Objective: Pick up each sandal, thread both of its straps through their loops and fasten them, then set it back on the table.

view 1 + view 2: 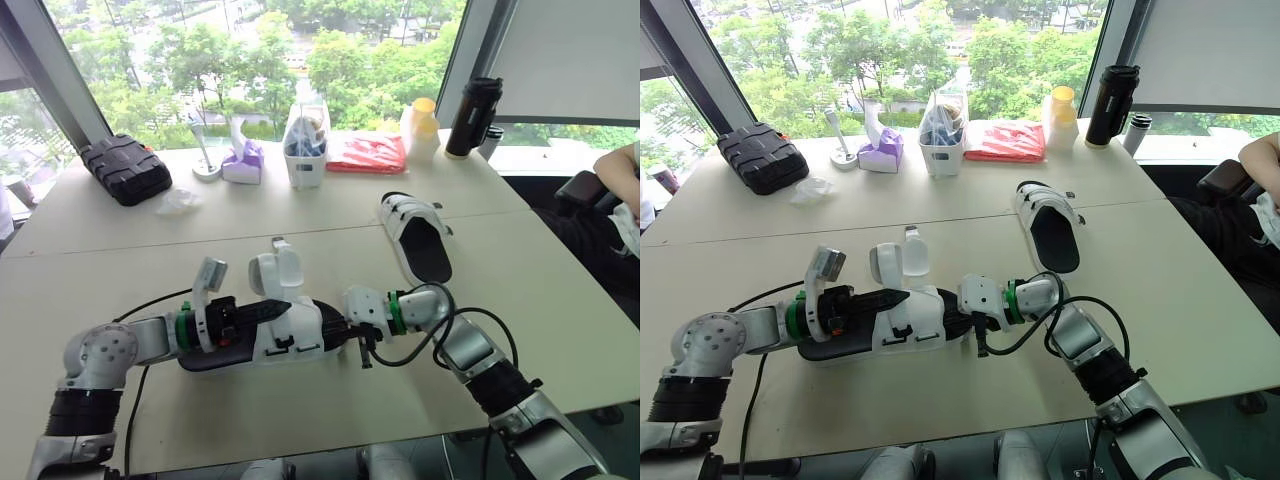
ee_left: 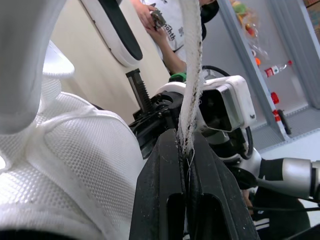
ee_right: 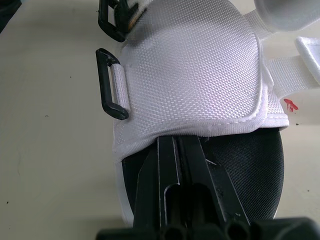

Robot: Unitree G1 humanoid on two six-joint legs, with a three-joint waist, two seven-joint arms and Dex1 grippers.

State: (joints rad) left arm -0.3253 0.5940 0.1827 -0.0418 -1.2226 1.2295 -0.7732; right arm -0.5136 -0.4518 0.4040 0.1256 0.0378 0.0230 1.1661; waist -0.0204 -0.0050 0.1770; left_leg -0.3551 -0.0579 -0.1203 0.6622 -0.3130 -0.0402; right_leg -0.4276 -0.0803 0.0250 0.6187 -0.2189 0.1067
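Here, a strap (image 2: 192,60) of the near sandal (image 1: 290,335) is pinched in the closed left gripper (image 1: 283,306), the edge of its white upper is clamped by the right gripper (image 3: 182,145), and the second sandal (image 1: 415,235) is laid farther right on the surface (image 1: 150,260).

The broad beige rectangular table (image 1: 300,215) stretched away beyond the left claw (image 1: 272,311), a seam crossing it past that claw. Far beyond stood tall glass windows (image 1: 260,50) with dark frames, daylit green trees outside; a white roller blind (image 1: 560,60) hung far beyond the right claw (image 1: 338,333)
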